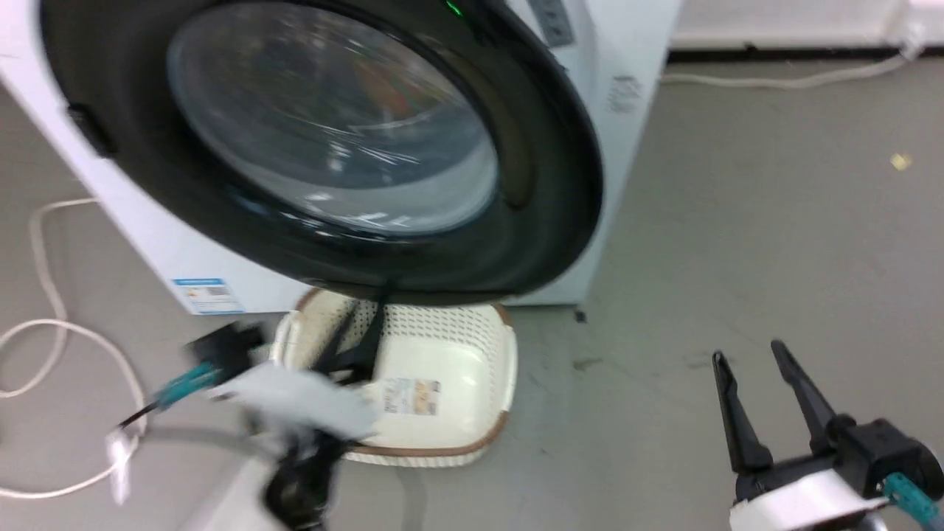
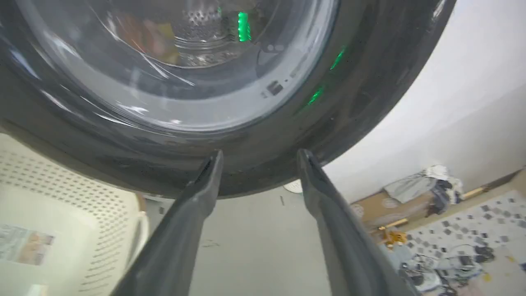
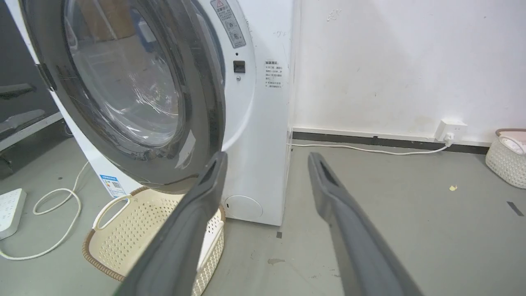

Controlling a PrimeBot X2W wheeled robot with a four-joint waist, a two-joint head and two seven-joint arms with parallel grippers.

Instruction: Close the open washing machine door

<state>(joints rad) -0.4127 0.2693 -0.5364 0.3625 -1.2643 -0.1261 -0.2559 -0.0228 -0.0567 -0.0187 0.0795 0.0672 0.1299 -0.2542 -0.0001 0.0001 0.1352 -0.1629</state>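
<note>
The washing machine door (image 1: 560,184) is a big black ring with a clear glass bowl, hinged at the left. In the right wrist view the door (image 3: 197,82) stands ajar, its free edge a little off the white washing machine (image 3: 259,123). My left gripper (image 1: 366,306), blurred, reaches up under the door's bottom rim. In its own view the left gripper (image 2: 259,154) is open, with both tips just short of the door (image 2: 123,156) and nothing between them. At the lower right my right gripper (image 1: 752,354) hangs open and empty over the floor, away from the machine.
A cream perforated basket (image 1: 457,346) with a brown rim sits on the floor right below the door. A white cable (image 1: 44,243) loops on the floor at the left, near a power strip (image 3: 10,205). Another basket (image 3: 507,160) stands by the wall on the right.
</note>
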